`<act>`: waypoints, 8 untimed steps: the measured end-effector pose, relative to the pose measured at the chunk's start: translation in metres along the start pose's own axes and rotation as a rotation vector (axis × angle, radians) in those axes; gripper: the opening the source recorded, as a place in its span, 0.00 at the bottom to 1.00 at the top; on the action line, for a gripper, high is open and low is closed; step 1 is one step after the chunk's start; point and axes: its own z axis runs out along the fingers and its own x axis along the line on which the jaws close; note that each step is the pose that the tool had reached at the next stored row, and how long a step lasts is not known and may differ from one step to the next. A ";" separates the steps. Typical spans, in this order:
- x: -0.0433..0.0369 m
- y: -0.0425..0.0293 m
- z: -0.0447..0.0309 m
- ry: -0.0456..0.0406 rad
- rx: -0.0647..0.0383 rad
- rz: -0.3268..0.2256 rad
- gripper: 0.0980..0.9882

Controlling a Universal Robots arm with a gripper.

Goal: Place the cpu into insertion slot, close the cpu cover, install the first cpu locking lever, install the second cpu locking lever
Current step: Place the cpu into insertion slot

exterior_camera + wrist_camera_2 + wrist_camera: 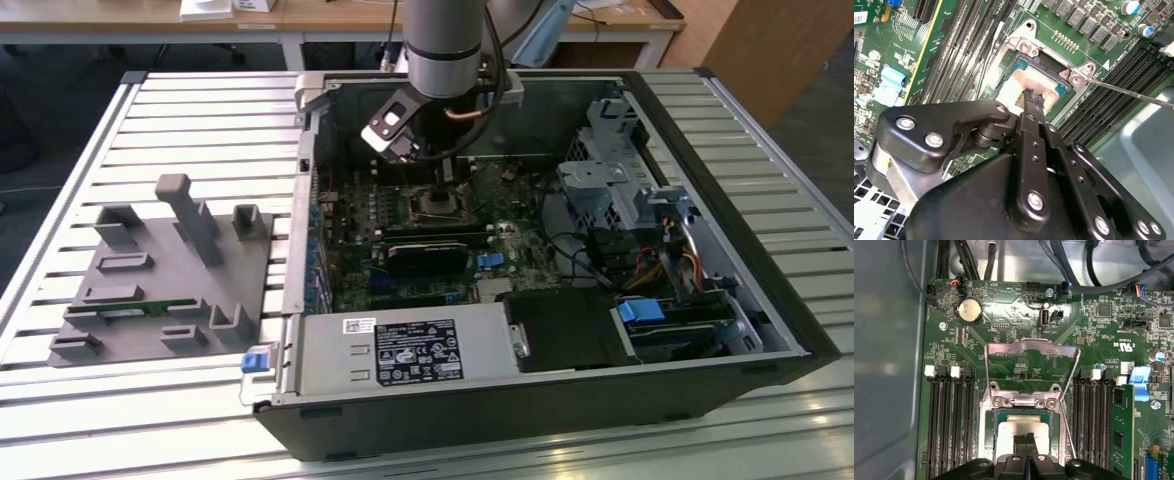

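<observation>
Gripper [1026, 439] fingers are pressed together with nothing clamped between them. The tips stand over the cpu [1009, 432]; in the second wrist view the gripper [1031, 98] tip sits at the chip's top face, but actual contact cannot be confirmed.

Status of step one: the cpu lies flat inside the insertion slot [985, 425] and, by judgement, is placed. The gripper body covers the near edge of the chip and the slot, so full seating cannot be verified.

Status of step two: not done. The cpu cover [1030, 344] stands raised beyond the slot, hinged up and away from the chip, with bare board visible through its cut-out.

Status of steps three and four: not done. One locking lever [1069, 435] runs as a thin free rod beside the slot, unlatched. A second lever cannot be identified.

In the exterior view, the arm reaches down into the open computer case [787, 330], and the slot area is too small to assess.
</observation>
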 end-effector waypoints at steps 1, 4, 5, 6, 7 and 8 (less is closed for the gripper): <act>0.0000 0.0000 -0.0005 0.0000 0.000 0.000 0.01; 0.0000 0.0002 -0.0025 0.0001 0.001 0.000 0.01; -0.0001 0.0002 -0.0029 0.0001 0.001 0.000 0.01; -0.0001 0.0002 -0.0034 0.0001 0.001 0.000 0.01; -0.0001 0.0002 -0.0039 0.0001 0.001 0.000 0.01; -0.0001 0.0003 -0.0042 0.0002 0.001 0.000 0.01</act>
